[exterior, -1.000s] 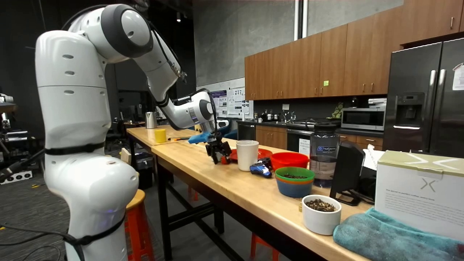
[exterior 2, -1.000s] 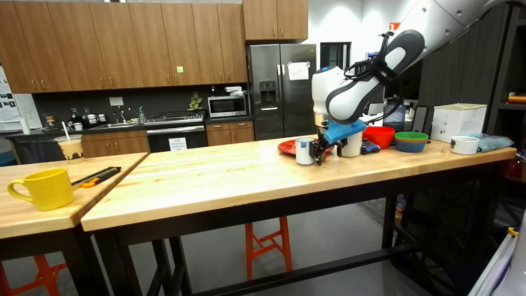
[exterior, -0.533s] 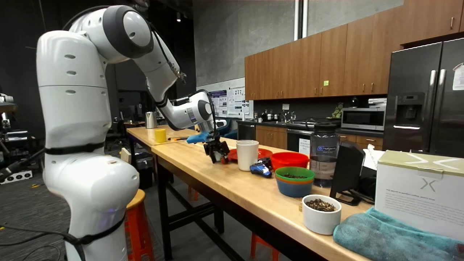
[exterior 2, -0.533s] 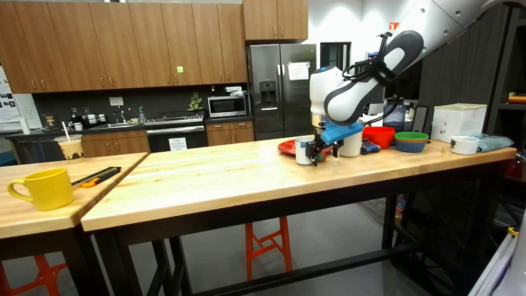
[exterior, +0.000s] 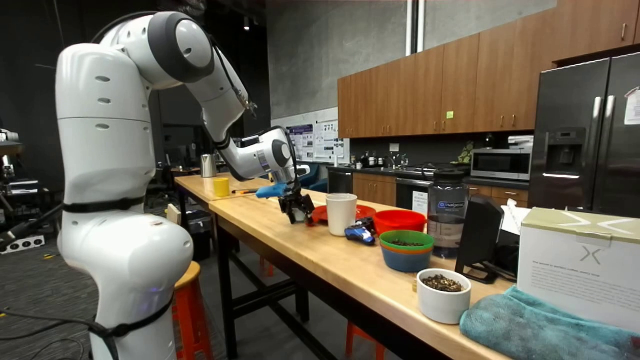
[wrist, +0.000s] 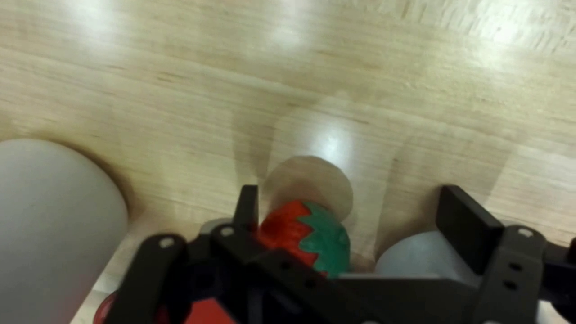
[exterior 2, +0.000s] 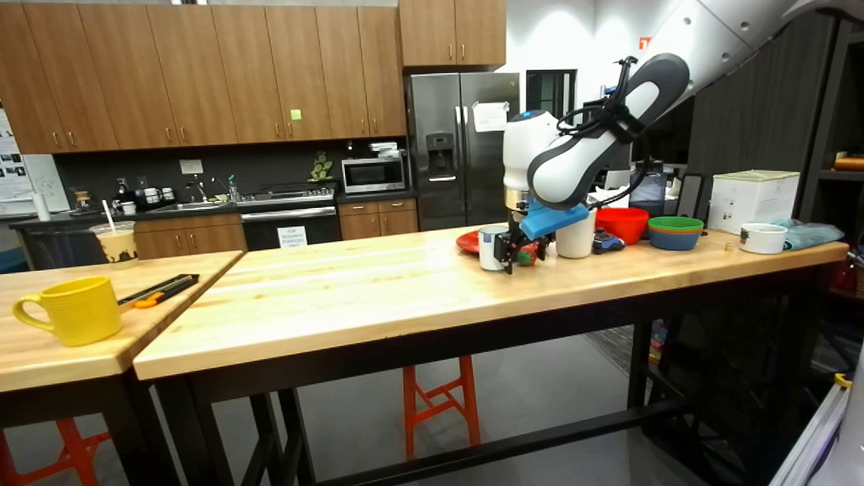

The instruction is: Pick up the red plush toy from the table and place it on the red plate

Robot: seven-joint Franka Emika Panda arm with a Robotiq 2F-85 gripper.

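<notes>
The plush toy, red with a jagged green top, shows between my fingers in the wrist view point(wrist: 285, 227) and in an exterior view point(exterior 2: 527, 254). My gripper point(wrist: 353, 211) is open, low over the table, with its jaws wide apart. The toy lies close to the left finger in the wrist view; I cannot tell whether they touch. A small white cup point(wrist: 423, 252) stands beside the right finger, partly hidden by it; it also shows in an exterior view point(exterior 2: 490, 246). The red plate point(exterior: 366, 211) lies behind the toy and cups, partly hidden; it also shows in an exterior view point(exterior 2: 469, 243).
A taller white cup point(exterior: 341, 215) stands close by the gripper; it is large in the wrist view point(wrist: 54, 225). Past it are a blue and black object point(exterior: 361, 233), a red bowl point(exterior: 400, 220), stacked bowls point(exterior: 406, 255) and a bottle point(exterior: 446, 215).
In the exterior views my gripper has moved a little to the left, low over the table. The small white cup has shifted left with it. More of the toy shows between the fingers.
</notes>
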